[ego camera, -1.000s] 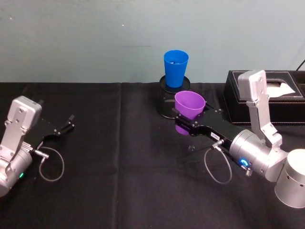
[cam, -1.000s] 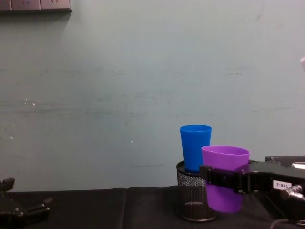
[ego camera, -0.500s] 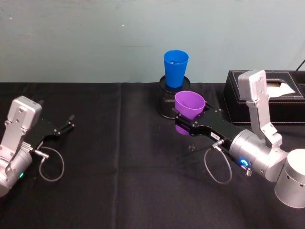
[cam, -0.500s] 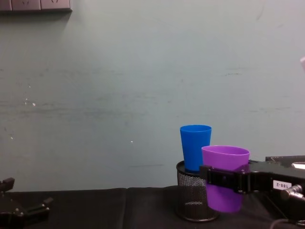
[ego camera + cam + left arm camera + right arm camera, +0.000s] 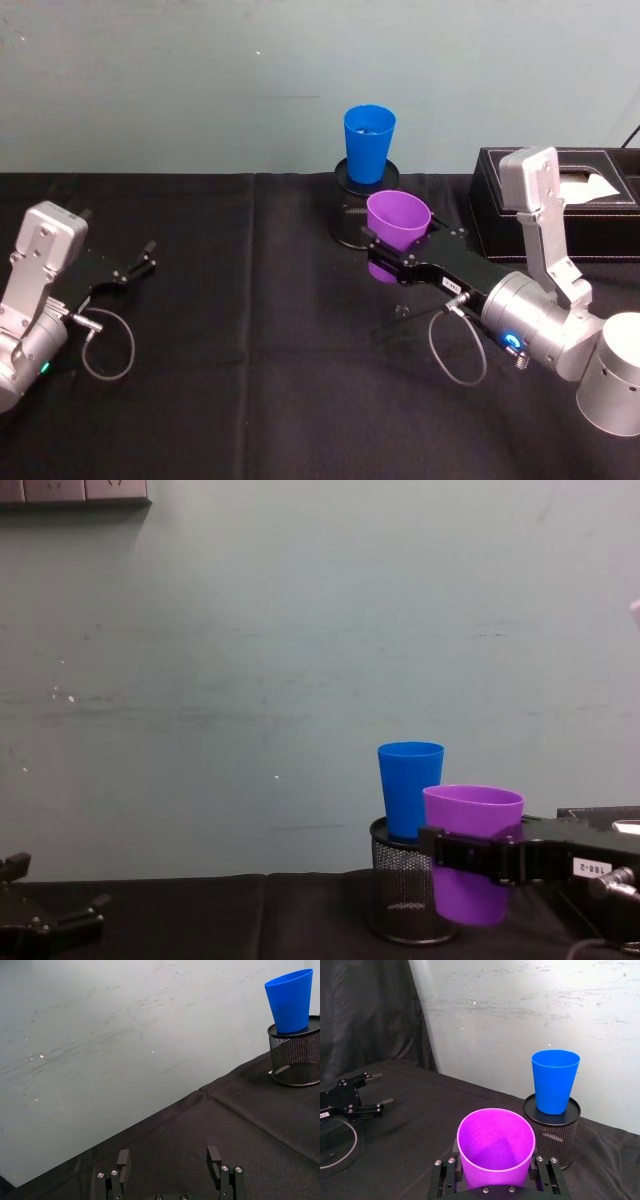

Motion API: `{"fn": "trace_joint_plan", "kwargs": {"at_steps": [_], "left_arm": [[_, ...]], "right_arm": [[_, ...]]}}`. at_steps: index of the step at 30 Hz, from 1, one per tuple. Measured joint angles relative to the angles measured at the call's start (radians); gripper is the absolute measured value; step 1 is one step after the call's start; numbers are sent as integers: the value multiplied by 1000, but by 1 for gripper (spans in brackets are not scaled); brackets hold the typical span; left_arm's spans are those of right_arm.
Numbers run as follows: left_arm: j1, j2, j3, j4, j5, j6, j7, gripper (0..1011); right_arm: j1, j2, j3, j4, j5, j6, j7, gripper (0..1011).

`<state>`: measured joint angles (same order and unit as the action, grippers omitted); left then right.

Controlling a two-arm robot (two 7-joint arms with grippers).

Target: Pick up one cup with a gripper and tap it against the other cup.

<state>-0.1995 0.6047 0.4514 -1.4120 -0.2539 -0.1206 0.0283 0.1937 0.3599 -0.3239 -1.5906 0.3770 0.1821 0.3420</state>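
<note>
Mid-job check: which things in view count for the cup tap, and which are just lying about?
In the job:
- purple cup, gripped by the right pincer
- blue cup, sitting atop the mesh holder

Lying about:
- black mesh pen holder
- black tissue box
- left pincer, open and idle at the table's left

A wide stretch of bare black tablecloth (image 5: pixel 250 350) lies open between the arms, left of centre. At the back, the mesh pen holder (image 5: pixel 400 900) with the blue cup (image 5: pixel 368 143) perched on it stands in the way. The purple cup (image 5: pixel 397 222) hangs just before it, and the black tissue box (image 5: pixel 600 225) blocks the right.
</note>
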Motion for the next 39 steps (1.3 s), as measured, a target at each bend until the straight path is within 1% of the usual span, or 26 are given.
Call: {"fn": "trace_joint_plan", "kwargs": {"at_steps": [39], "left_arm": [[0, 0, 0, 0, 0, 0, 0, 1000]], "right_arm": [[0, 0, 0, 0, 0, 0, 0, 715]]}}
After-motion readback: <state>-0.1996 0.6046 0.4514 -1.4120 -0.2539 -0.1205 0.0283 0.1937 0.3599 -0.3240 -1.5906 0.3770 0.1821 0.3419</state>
